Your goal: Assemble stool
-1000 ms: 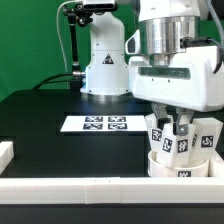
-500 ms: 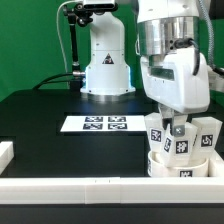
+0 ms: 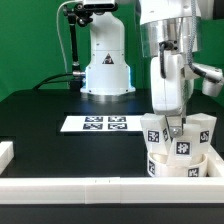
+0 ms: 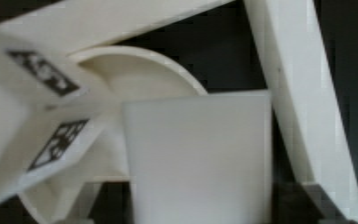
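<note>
The white round seat [image 3: 165, 168] lies upside down at the front of the exterior view's right, against the front rail. Two tagged white legs [image 3: 153, 135] [image 3: 204, 133] lean outward in its sockets. My gripper [image 3: 176, 127] reaches straight down between them and is shut on the third leg [image 3: 181, 146], which stands upright in the seat. In the wrist view that leg [image 4: 194, 150] fills the gap between my dark fingers [image 4: 137, 203], and my gripper [image 4: 197, 205] holds it on both sides. A tagged leg [image 4: 34, 110] and the seat's curved rim [image 4: 149, 70] show beside it.
The marker board [image 3: 97, 124] lies flat at the middle of the black table. A white border rail [image 3: 80, 186] runs along the front edge, with a short piece [image 3: 5, 153] at the exterior view's left. The arm's base [image 3: 105, 60] stands at the back.
My wrist has turned about its vertical axis while staying over the seat, shut on the middle leg. The seat and the other two legs have turned with it.
</note>
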`<state>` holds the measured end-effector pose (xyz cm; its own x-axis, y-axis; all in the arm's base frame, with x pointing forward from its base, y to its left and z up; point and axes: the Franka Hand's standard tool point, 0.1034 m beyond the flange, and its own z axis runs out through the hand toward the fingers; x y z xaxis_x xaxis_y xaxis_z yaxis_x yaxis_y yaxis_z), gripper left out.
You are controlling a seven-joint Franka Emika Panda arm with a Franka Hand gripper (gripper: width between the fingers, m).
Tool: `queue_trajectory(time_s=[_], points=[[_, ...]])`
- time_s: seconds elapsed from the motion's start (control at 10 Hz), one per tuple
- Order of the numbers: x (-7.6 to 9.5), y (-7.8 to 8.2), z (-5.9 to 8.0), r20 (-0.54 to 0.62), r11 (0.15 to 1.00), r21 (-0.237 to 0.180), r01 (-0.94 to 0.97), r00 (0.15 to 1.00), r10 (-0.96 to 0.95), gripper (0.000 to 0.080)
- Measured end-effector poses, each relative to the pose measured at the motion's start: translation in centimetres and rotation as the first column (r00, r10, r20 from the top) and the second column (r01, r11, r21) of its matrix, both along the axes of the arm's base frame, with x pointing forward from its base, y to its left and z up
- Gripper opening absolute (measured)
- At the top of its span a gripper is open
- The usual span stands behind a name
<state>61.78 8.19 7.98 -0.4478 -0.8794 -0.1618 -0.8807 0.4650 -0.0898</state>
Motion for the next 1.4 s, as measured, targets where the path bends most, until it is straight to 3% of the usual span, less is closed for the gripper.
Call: queue_trajectory(time_s=[0.4, 0.8, 0.9, 1.0, 1.1, 1.2, 1.4], points=[[-0.4, 2.5, 0.0, 0.019, 0.966, 0.099, 0.238, 0.970, -0.241, 0.0337], [-0.7, 2.7, -0.1, 0.026, 0.956, 0.114, 0.271, 0.961, -0.276, 0.0337], [-0.7, 2.8, -0.1, 0.028, 0.959, 0.113, 0.260, 0.964, -0.264, 0.0420], [-0.7, 2.8, -0.1, 0.031, 0.963, 0.112, 0.246, 0.967, -0.251, 0.0420], [-0.7, 2.8, 0.0, 0.037, 0.968, 0.110, 0.227, 0.972, -0.232, 0.0586], [-0.3, 3.0, 1.0, 0.051, 0.969, 0.119, 0.217, 0.973, -0.224, 0.0637], [0.4, 3.4, 3.2, 0.077, 0.968, 0.143, 0.206, 0.973, -0.219, 0.0646]])
